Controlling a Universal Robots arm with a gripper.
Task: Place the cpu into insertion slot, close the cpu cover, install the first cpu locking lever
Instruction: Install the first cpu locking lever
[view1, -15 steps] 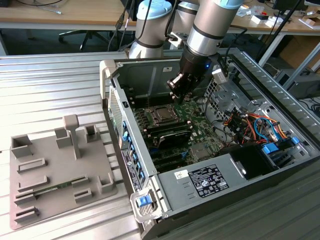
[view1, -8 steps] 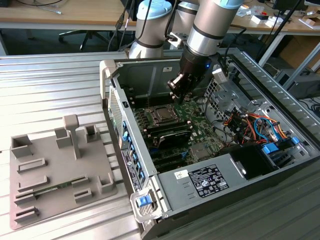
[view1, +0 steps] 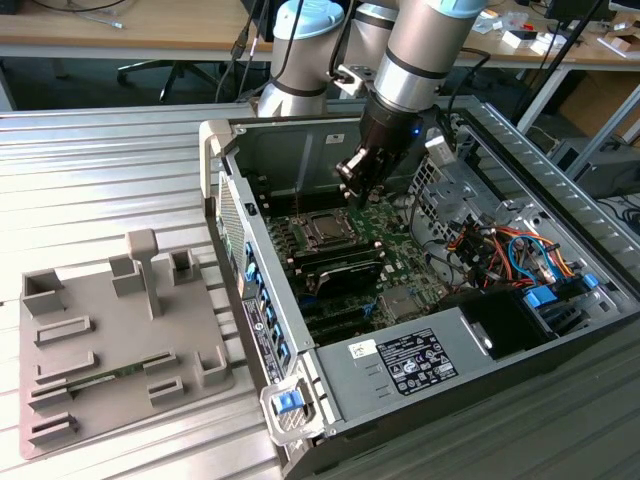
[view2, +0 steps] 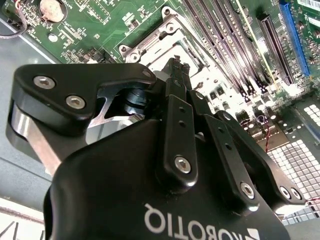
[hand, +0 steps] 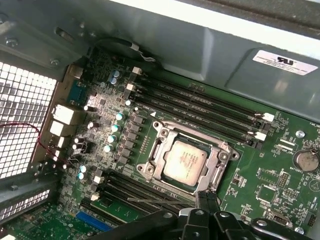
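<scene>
From my remote seat: the cpu (hand: 186, 160) lies seated in the slot (hand: 218, 173) on the green board (hand: 272, 192), its silvery face up and carrying faint print I cannot make out. The cover (hand: 161, 156) lies flat around it, framing the chip. My gripper (view2: 175, 67) hangs just beside the slot, its black fingers (view2: 178, 120) pressed together at the tips with nothing between them that I can see. In the exterior view the gripper (view1: 352, 178) sits above the board, just behind the slot (view1: 322, 231). White lettering marks the gripper body in the second wrist view. A white label (hand: 277, 61) is stuck to the case wall (hand: 200, 45) beyond the slot.
</scene>
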